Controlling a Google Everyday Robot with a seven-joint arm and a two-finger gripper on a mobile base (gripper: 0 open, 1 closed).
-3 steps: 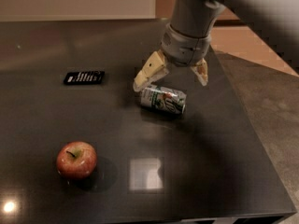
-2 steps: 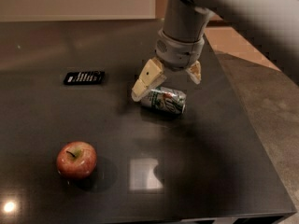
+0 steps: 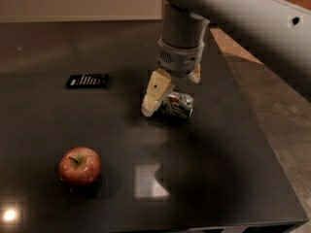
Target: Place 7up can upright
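One 7up can (image 3: 177, 106) lies on its side a little right of the table's (image 3: 228, 178) centre, long axis roughly left–right. It is not yet upright.

The end effector (image 3: 172, 95) hangs directly over the can with its fingers apart, straddling it. The near-left finger (image 3: 155, 92) reaches down at the can's left end, touching or just beside it. The other finger (image 3: 196, 74) shows on the far-right side, higher up. Nothing looks clamped.

Step in hand (judgement): get a hold on the lying can so it can be turned onto its base.
- Centre both fingers on the can before closing; an off-centre pinch on a round body will likely roll or squirt it away.
- Close gently, since the thin wall probably dents.
- Lift clear, turn the wrist until the can's axis is vertical, and lower until the base sits flat on bare table.
- Let go only once it is seated, or it may topple.

Hard to make out:
- The can's left end is behind the near-left finger, so which end carries the tab cannot be told.
- The arm is cut off at the top and right.

Apple (image 3: 79, 165) near left and black device (image 3: 88, 80) far left are both well apart from the can.
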